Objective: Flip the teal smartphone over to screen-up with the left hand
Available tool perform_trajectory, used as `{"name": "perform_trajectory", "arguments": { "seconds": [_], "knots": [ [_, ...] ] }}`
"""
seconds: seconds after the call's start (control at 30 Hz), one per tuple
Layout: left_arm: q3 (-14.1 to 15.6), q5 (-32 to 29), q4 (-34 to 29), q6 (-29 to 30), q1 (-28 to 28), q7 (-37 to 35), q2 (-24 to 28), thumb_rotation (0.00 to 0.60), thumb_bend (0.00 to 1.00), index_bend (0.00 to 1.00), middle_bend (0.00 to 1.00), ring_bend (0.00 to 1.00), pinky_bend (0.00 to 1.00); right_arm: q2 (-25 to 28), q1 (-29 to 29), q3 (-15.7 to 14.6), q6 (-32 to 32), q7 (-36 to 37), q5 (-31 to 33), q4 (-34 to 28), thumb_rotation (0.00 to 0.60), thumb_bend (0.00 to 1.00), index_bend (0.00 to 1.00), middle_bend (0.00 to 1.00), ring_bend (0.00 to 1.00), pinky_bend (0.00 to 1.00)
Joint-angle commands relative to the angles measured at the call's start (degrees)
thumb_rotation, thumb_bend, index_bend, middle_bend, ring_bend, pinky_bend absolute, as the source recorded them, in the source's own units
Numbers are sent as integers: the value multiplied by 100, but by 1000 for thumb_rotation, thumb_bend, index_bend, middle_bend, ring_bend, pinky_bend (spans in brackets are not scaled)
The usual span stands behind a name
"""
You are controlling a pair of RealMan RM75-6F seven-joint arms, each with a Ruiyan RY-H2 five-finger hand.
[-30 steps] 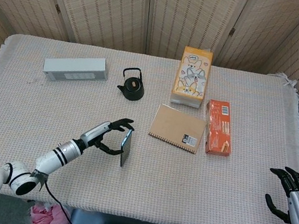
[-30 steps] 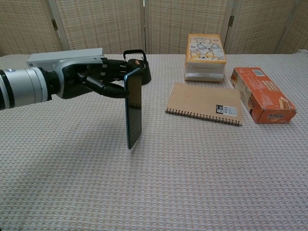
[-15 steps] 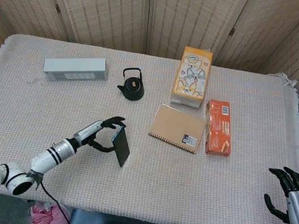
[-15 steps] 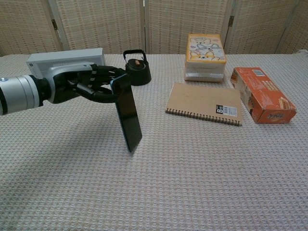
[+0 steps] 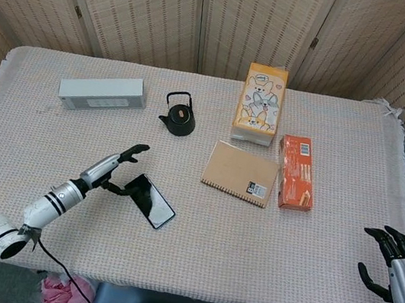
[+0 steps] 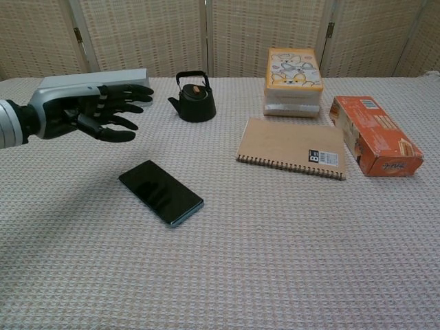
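Teal smartphone point(image 6: 161, 193) is seen flat on the tablecloth point(image 6: 289, 261), dark screen up, w/ flip judged done. Left hand point(image 6: 88, 110) is held above & beside it, fingers spread, nothing grasped. Only pull-back is left, approx.

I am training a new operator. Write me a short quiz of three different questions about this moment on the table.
1. True or false: the left hand grips the phone.
2. Which face of the phone is up? A. dark screen B. teal back C. it stands on its edge
3. Fill in: the kettle stands between the grey box and the ____ carton.

Key: 1. false, the hand is open and apart from the phone. 2. A. 3. yellow.
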Motion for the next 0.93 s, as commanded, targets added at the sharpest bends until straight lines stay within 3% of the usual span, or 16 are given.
{"name": "perform_trajectory", "arguments": {
  "seconds": [0.03, 0.17, 0.37, 0.63, 0.93],
  "knots": [
    [-102, -207, -67, 147, 124, 220, 123, 600, 328, 0, 0, 0, 175, 17, -3, 8, 12, 6, 4, 7, 600, 294, 223, 243, 148, 179],
    [-211, -599, -294, 364, 356, 962, 337, 600, 328, 24, 0, 0, 175, 51, 7, 15, 6, 5, 2, 18, 600, 294, 223, 243, 147, 179],
    [-130, -1274, -959, 898, 883, 3107, 769, 600, 328, 106, 0, 0, 175, 91, 105, 20, -156, -40, -2, 27, 600, 294, 223, 243, 147, 179],
    [128, -1889, -1829, 2206, 1835, 5230, 1141, 600, 326, 158, 0, 0, 175, 65, 309, 50, -451, -31, 13, 61, 600, 294, 223, 243, 147, 179],
    [458, -1505, -2034, 3474, 2788, 5903, 1120, 600, 326, 174, 17, 2, 174, 3, 528, 98, -699, -31, 26, 66, 600, 294, 223, 247, 147, 179]
  ]
}}
